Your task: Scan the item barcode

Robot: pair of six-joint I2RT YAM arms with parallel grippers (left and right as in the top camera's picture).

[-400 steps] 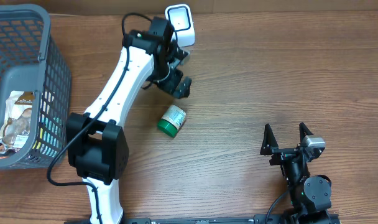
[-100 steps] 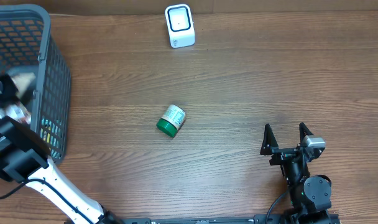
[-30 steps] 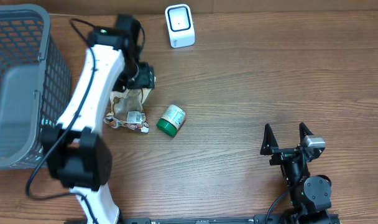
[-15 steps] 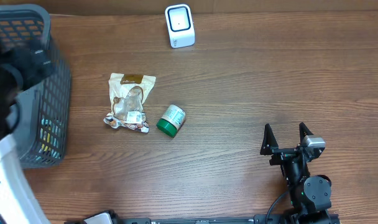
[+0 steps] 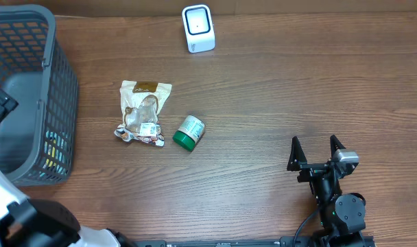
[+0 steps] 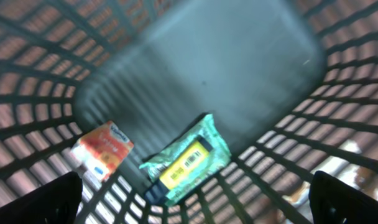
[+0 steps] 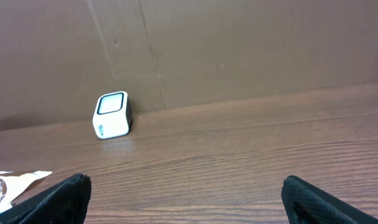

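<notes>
Left fingers (image 6: 45, 200) gape empty into the basket, right fingers (image 7: 57, 199) gape empty at wood-grain table (image 5: 277, 89), cardboard wall (image 7: 239, 43) behind.

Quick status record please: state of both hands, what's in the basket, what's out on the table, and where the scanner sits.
left hand: open, empty, over the inside of the basket
right hand: open, empty, parked at the near right, apart from all items
in basket: green packet with a yellow label, orange packet beside it
on table: snack bag lying flat, green-lidded jar on its side just right of it
scanner: far edge of the table, nothing in front of it
</notes>
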